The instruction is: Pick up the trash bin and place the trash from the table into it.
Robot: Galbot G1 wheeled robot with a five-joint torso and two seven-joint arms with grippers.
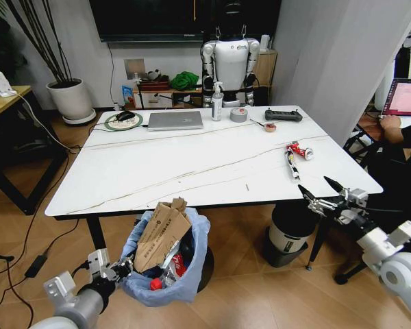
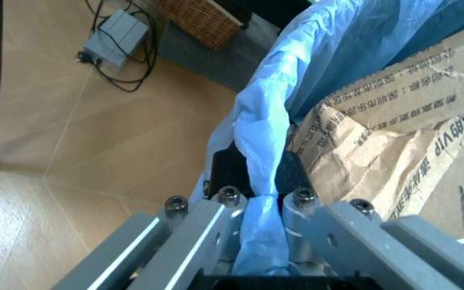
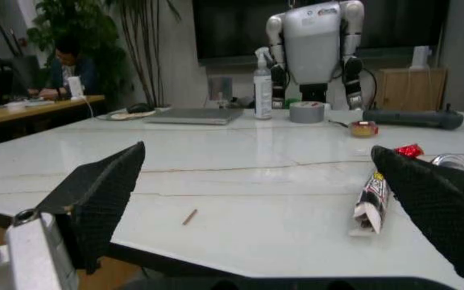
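The trash bin (image 1: 166, 274), lined with a light-blue bag, hangs off the floor just below the table's (image 1: 157, 171) front edge. It is stuffed with torn brown cardboard (image 1: 161, 233) and a clear plastic bottle with a red cap. My left gripper (image 1: 123, 267) is shut on the bin's bag-covered rim (image 2: 260, 181), beside the cardboard (image 2: 393, 139). On the table's right side lie a crushed red drink can (image 1: 300, 150) and a crumpled black-white wrapper (image 1: 291, 165). My right gripper (image 1: 322, 195) hovers open at the front right edge, level with the tabletop, its pads (image 3: 103, 190) spread wide toward the wrapper (image 3: 371, 204).
At the table's far side are a silver laptop (image 1: 175, 120), spray bottle (image 1: 217, 101), grey tape roll (image 1: 239, 114) and black controller (image 1: 283, 115). A white cylinder bin (image 1: 291, 229) stands under the table on the right. A thin brown sliver (image 3: 189, 217) lies near the front edge.
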